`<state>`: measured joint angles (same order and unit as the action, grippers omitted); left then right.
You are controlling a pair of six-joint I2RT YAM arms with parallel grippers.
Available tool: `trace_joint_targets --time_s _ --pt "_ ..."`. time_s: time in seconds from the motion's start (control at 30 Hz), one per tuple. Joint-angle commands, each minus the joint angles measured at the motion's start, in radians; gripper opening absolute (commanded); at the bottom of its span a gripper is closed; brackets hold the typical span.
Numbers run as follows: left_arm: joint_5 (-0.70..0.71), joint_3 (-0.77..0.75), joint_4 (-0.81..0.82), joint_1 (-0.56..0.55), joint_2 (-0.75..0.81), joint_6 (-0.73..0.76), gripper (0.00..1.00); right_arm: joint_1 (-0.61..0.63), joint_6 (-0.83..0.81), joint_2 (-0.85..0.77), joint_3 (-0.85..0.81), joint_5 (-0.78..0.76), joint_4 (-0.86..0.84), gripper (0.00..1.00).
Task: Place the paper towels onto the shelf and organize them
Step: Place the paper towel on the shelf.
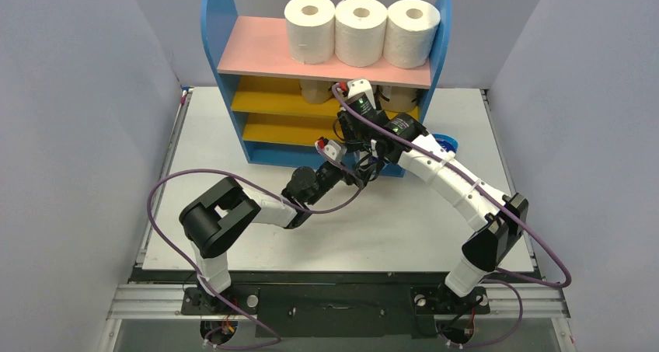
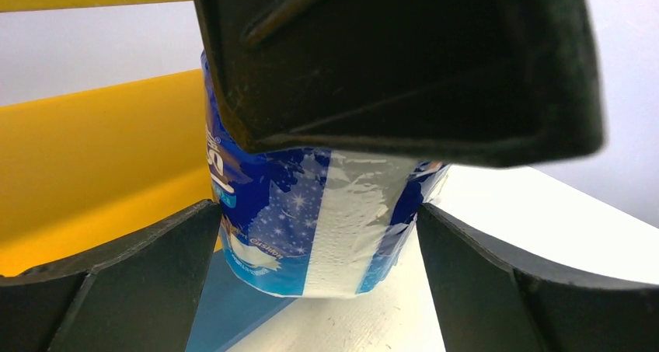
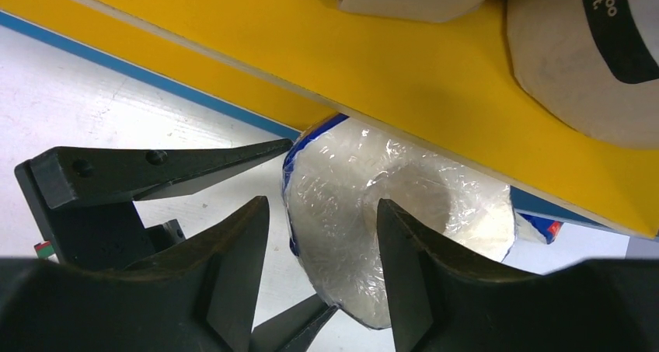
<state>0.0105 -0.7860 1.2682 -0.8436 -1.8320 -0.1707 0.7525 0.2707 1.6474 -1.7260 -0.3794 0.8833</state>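
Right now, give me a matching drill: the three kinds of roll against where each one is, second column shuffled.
Things:
1. white rolls
2. tan-wrapped rolls
3. blue-wrapped roll

Places:
A. inside the open left pincer
B. pink top board
C. upper yellow board

Pairs: 1-B, 2-C, 3-A

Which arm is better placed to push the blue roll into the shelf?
Probably left: the left gripper brackets the blue roll on both sides; the right gripper straddles only its rim.
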Motion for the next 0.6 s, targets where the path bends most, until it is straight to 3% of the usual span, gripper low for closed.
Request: trace_joint_targets --time_s 0.0,0.57 --pt "0.03 -0.056 0.068 0.0 -0.01 0.007 0.96 -0.022 0.019 -0.035 -0.046 -0.034 -0.083 0.5" --pt "0.034 -0.109 0.054 0.0 -0.037 0.007 0.96 -0.019 0.043 -0.241 0.038 -0.072 -0.084 0.53"
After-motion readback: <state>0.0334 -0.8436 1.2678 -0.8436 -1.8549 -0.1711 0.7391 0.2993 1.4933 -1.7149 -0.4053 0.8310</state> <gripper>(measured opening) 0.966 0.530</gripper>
